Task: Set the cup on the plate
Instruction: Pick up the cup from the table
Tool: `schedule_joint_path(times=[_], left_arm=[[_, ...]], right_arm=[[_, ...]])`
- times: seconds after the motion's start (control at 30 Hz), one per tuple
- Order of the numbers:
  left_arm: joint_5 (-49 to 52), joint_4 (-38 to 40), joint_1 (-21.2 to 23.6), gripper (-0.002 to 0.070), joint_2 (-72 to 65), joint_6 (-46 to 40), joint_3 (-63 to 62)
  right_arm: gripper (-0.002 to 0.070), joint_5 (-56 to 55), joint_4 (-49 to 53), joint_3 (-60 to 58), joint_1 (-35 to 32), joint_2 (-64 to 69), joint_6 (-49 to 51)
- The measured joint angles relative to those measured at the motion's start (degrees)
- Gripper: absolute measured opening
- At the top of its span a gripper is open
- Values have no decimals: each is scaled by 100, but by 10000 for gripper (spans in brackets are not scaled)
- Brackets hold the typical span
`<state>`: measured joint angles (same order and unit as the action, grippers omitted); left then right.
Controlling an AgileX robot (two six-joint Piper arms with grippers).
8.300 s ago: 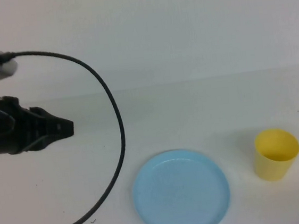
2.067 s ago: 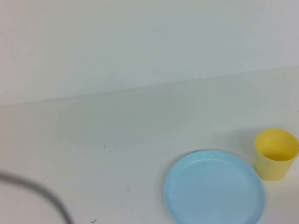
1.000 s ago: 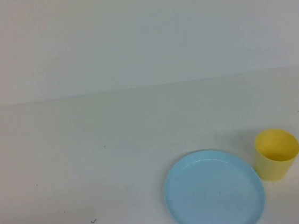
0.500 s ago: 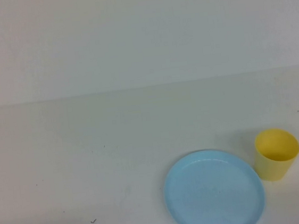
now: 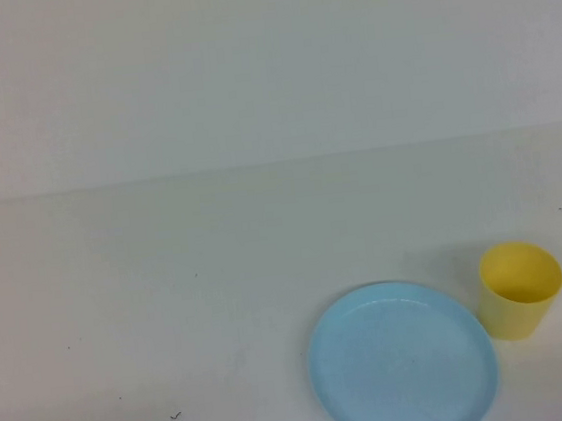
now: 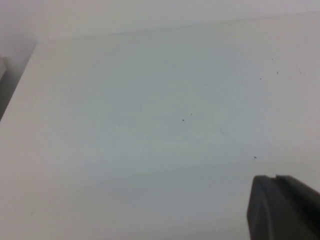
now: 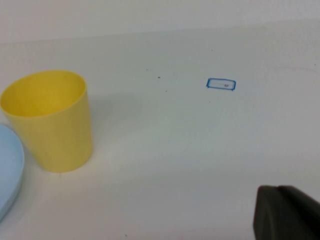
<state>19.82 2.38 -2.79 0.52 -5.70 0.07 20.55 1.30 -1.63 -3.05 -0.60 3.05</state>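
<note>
right gripper [image 7: 287, 212] closed on nothing, only its dark tip showing at the corner of the right wrist view, out of the high view altogether; hanging low over bare white table [image 5: 168, 283], near the cup yet apart from it. left gripper [image 6: 285, 207] likewise closed and empty, a dark tip over blank table in the left wrist view, nowhere near either task thing; probably parked, leaving the rest of the job to the nearer arm.

outward from the right gripper: small plain yellow plastic cup [image 7: 49, 120], tapered, no handle, standing upright with mouth up on the table, not on the plate. just beside it, round shallow light blue plastic plate [image 5: 402, 359] with a slightly raised rim, its edge close to the cup's base or touching it, hard to say which. seen from above, cup [image 5: 519, 289] on the robot's right of the plate. small blue-outlined rectangle mark [image 7: 221, 84] on the table beyond the cup.

task already begun, plate moved right, up beside the cup; cup still to be moved: jaws to be opened first, then a grasp, a lift over the rim and a short carry leftward. upright pose handy for a side grasp; light empty cup likely to tip if nudged.
</note>
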Motion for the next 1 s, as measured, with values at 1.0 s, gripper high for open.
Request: schedule_joint_path(times=[1.0], left_arm=[[0,0,-9,0,0,36,0]], right_arm=[[1,-1585,-2718,1308,0,0,-437]])
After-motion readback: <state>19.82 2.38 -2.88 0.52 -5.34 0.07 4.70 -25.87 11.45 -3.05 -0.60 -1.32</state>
